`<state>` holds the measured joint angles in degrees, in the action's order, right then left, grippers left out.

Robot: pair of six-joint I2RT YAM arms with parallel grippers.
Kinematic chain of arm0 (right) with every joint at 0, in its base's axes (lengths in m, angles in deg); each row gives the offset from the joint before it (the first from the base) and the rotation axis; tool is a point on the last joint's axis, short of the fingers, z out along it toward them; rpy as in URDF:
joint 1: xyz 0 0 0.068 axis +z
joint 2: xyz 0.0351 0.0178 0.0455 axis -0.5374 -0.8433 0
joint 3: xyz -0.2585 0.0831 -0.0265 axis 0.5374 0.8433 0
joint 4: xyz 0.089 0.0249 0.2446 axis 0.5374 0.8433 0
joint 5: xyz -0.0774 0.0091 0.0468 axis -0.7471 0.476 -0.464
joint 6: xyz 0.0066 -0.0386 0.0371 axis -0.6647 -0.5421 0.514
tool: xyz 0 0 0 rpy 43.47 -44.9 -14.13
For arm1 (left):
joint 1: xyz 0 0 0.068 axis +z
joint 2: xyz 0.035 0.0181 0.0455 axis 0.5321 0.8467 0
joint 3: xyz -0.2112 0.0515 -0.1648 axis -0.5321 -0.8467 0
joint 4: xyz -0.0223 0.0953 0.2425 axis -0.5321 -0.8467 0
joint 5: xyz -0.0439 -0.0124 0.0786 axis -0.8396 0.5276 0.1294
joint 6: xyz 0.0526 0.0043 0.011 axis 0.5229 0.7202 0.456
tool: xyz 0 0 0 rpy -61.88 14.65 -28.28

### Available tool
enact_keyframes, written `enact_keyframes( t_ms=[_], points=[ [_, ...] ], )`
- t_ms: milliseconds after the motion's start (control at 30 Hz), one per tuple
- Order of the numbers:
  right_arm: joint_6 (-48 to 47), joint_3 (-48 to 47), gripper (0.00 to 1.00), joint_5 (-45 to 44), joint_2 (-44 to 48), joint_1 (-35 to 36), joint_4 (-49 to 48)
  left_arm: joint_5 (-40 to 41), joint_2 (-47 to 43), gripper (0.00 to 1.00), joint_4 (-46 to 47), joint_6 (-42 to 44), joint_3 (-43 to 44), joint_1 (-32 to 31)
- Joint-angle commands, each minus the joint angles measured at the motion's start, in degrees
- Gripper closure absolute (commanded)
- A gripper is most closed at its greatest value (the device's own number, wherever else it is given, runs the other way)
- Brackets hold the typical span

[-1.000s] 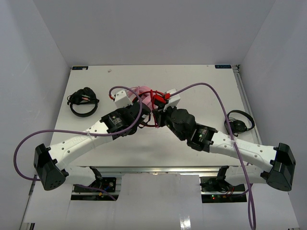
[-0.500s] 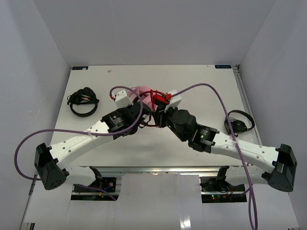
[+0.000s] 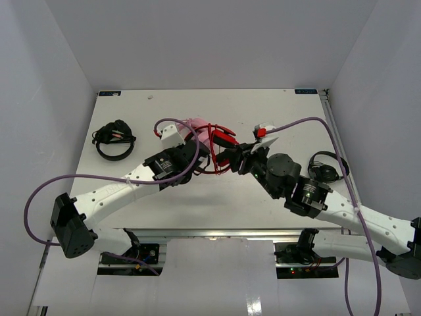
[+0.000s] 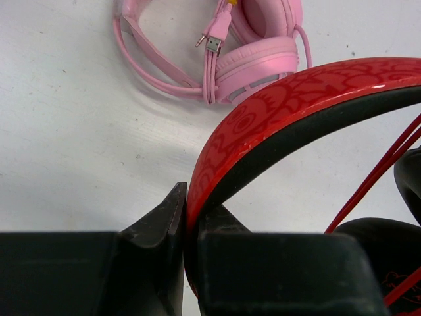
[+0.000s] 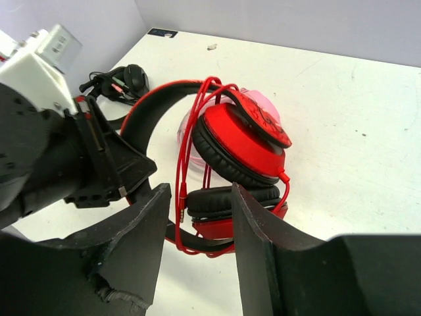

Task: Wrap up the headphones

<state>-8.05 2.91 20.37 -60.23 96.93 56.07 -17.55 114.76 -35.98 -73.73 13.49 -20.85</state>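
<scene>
Left wrist view: left pincer [image 4: 187, 227] clamped tight on the headband of the red headphones [image 4: 296, 99], no gap between its matte black fingers [image 4: 154, 230] beyond the band's own thickness. Glossy red outer shell, printed with a darker swirl pattern; dull black lining along the inner curve. Thin red cable [image 4: 375, 174] strung in straight lines to the pincer's right, above a rounded black ear pad [image 4: 368, 250]. Ahead of the fingertips, flat on the white, faintly scuffed table [image 4: 79, 131]: pink headphones [image 4: 256, 62], soft-padded, with a pink lead [image 4: 214, 39] ending in a jack and a USB plug.

Right wrist view: right pincer [image 5: 197, 217] a little under half open, gripping nothing. Between its rough-edged fingers, several loose cable loops (just beside the finger on the view's left, contact unclear) and the lower ear cup [image 5: 230, 201] with its black cushion. Upper cup [image 5: 243, 141] beyond the tips, oval, smooth red. Small black headphones [image 5: 122, 82] far ahead to the left.
</scene>
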Motion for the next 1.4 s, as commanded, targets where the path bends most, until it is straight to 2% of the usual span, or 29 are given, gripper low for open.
enact_keyframes(
  t_ms=[0, 267, 533, 800, 1133, 1367],
  points=[
    [1.83, 1.44, 0.51, -3.15, 5.48, -0.12, 6.39, -1.78, 1.88, 1.00, 5.85, 0.84, -0.22, 0.08],
    [8.85, 8.45, 0.49, -8.27, 16.76, -0.18, 14.89, -6.85, 8.43, 1.00, 14.63, 5.87, -0.79, 0.00],
    [10.29, 12.20, 0.47, -10.76, 21.85, -0.18, 17.76, -10.11, 20.35, 1.00, 17.10, 9.28, 5.00, -0.63],
    [10.96, 13.99, 0.46, -13.57, 20.96, -0.18, 17.77, -12.66, 28.06, 1.00, 19.44, 12.12, 9.95, -0.71],
    [15.99, 15.73, 0.48, -16.38, 14.90, -0.26, 17.51, -16.90, 35.31, 1.00, 21.58, 15.65, 15.86, -0.62],
    [16.26, 17.29, 0.48, -17.18, 17.04, -0.27, 17.28, -20.55, 39.33, 1.00, 21.62, 18.91, 20.48, -0.62]
  ],
)
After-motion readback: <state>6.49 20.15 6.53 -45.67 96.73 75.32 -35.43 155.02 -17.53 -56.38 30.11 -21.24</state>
